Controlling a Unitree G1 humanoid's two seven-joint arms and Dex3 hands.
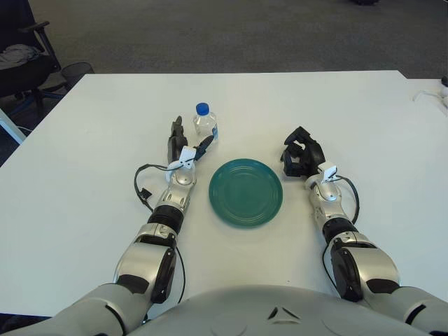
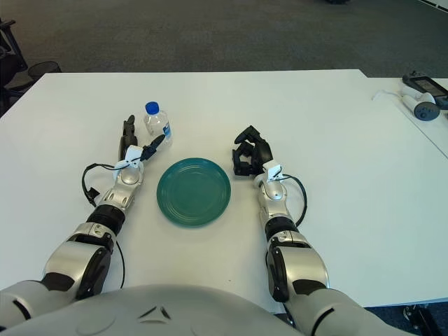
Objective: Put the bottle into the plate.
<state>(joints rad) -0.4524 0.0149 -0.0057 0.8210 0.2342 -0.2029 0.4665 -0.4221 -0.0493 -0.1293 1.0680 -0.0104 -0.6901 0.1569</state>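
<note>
Bottle (image 1: 204,122) upright | left hand (image 1: 183,145) spread beside it | right-eye view alone shows gadgets (image 2: 422,94)

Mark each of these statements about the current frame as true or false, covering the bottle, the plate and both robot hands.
1. The bottle stands upright on the table, outside the plate. True.
2. The left robot hand has lifted the bottle off the table. False: its fingers are spread beside the bottle, which stands on the table.
3. The plate holds nothing. True.
4. The right robot hand is closed around the bottle. False: it shows curled to the right of the plate, holding nothing.
5. The bottle has a red cap. False: the cap is blue.
</note>
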